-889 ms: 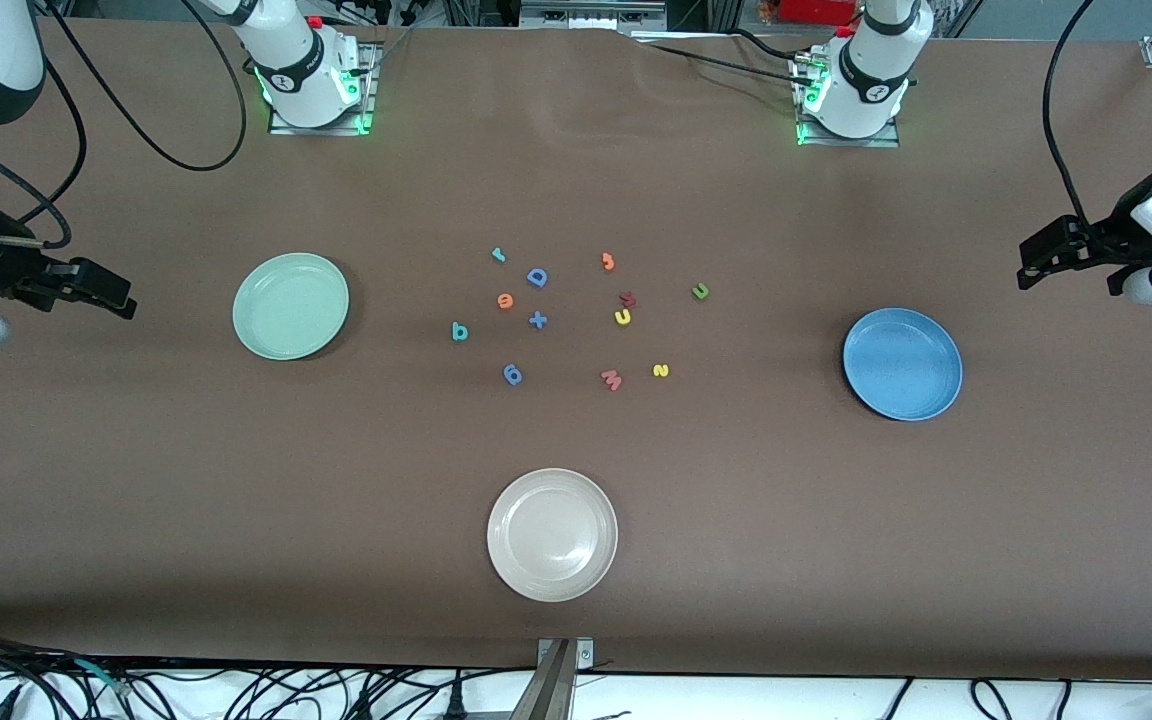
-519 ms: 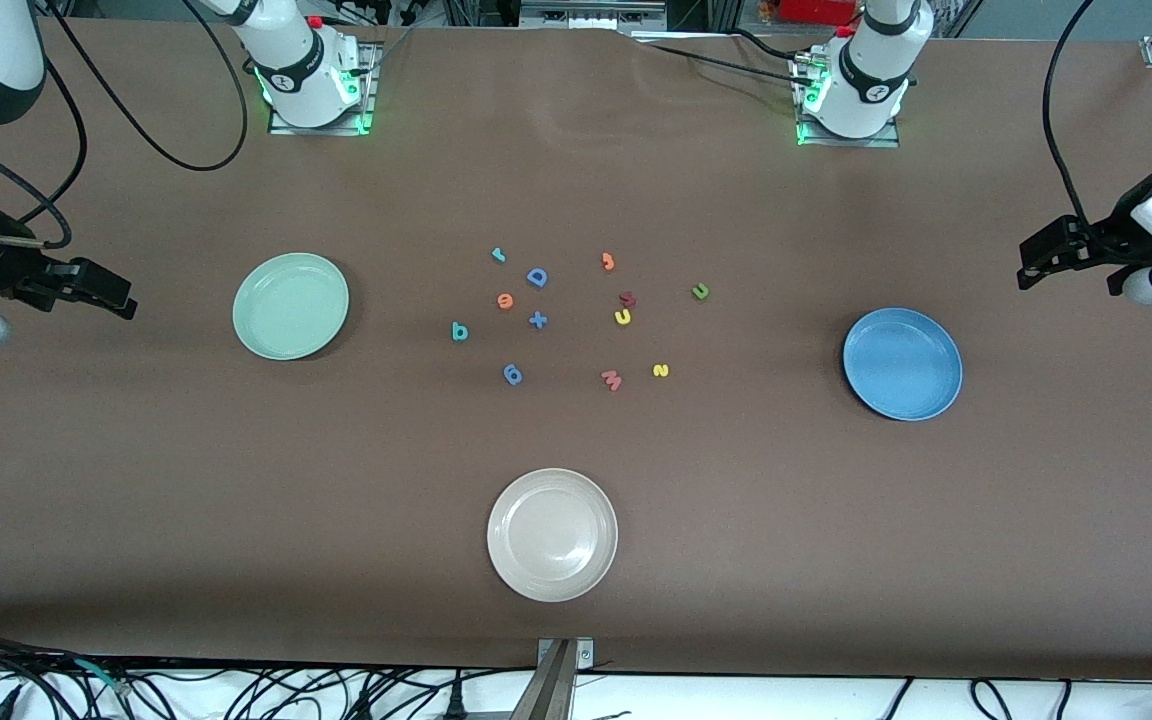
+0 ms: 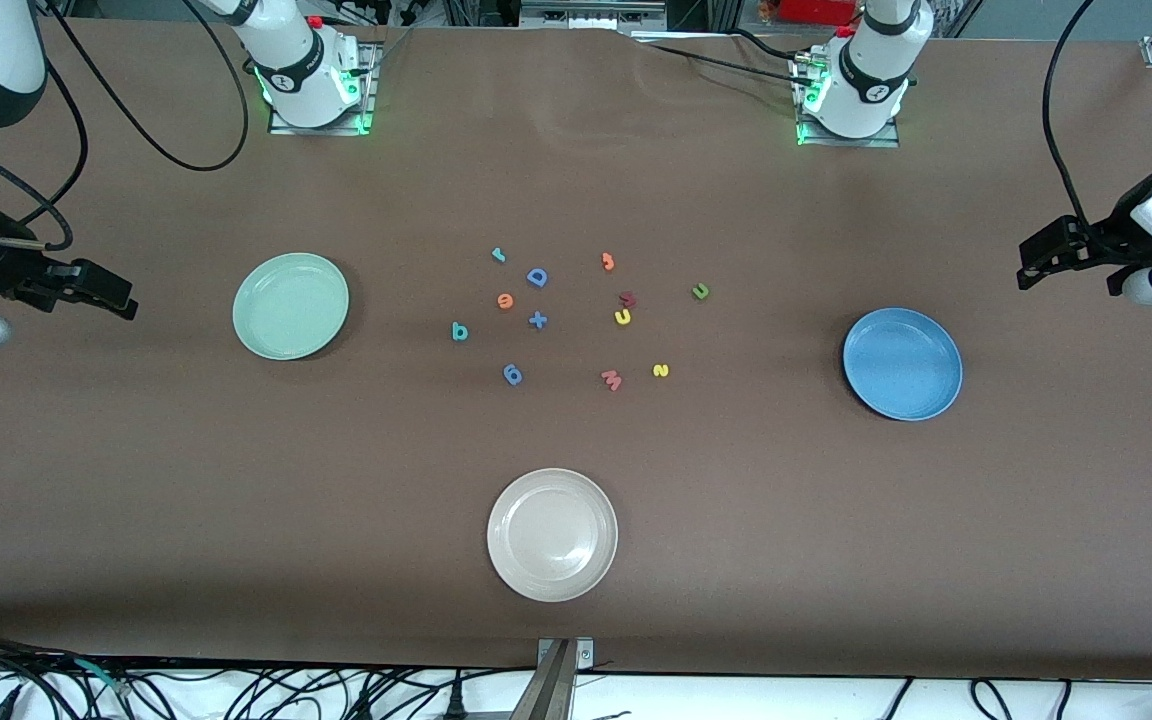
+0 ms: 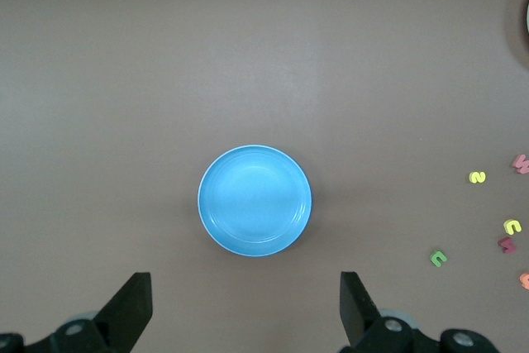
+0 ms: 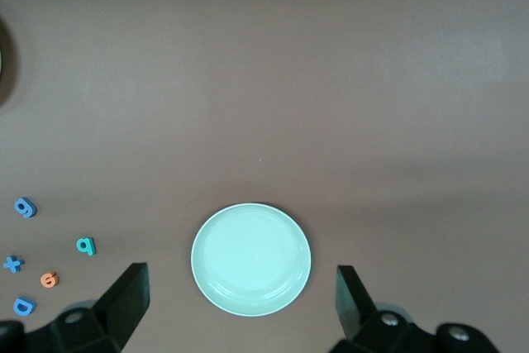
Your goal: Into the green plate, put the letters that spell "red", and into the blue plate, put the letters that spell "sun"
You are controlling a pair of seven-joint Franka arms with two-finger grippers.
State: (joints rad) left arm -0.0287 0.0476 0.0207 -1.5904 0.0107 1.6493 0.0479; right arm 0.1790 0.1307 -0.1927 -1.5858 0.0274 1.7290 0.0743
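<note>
Brown surface [image 3: 576, 180] with small foam letters [image 3: 576, 318] scattered mid-way between the green plate [image 3: 290, 305] and the blue plate [image 3: 902, 363]. Both plates are empty. Left tool [image 4: 246, 310] waits wide over the left arm's end, right tool [image 5: 241, 303] wide over the right arm's.

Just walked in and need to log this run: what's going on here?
Nothing is being handled yet. The foam letters lie scattered mid-table between the green plate and the blue plate, and both plates hold nothing. The right gripper waits open at its end of the table, the left gripper open at the other.
</note>
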